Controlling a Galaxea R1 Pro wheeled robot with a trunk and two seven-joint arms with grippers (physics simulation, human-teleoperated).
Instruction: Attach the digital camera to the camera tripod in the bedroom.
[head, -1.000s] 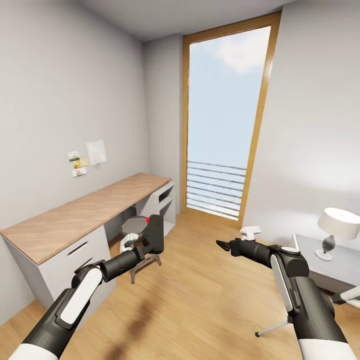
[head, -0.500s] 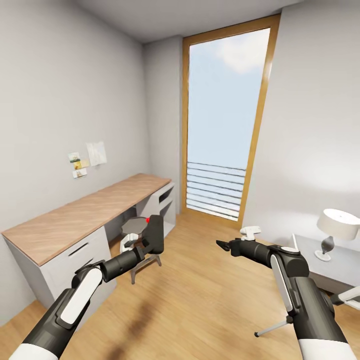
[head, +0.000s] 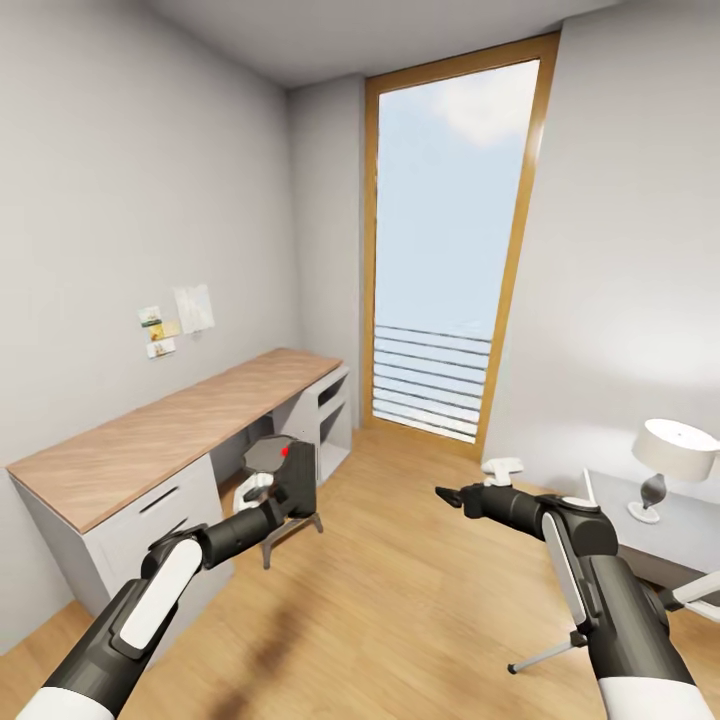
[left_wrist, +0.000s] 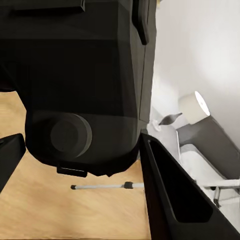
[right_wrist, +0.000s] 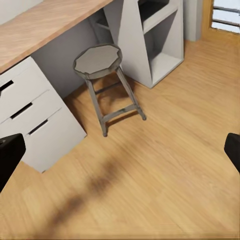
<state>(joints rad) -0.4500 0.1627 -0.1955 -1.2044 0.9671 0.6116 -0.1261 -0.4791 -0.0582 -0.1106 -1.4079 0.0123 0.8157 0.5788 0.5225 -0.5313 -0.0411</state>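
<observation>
Pickup done: my left gripper (head: 290, 490) is clamped on the digital camera (head: 297, 478), held over the floor by the stool (right_wrist: 97, 60). Right gripper (head: 445, 493) spread, empty. Camera tripod leg (head: 545, 657) low right; mounting not started.

Left pincer (head: 290, 492) holds digital camera (head: 296, 478); right pincer (head: 447, 492) seemingly open

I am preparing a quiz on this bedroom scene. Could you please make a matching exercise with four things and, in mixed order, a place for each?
Things:
1. digital camera
2. stool
3. table lamp
4. paper notes

Places:
A. on the wall above the desk
B. between the fingers of the left gripper
C. on the grey surface at the right
D. on the floor beside the desk drawers

Pairs: 1-B, 2-D, 3-C, 4-A
</observation>
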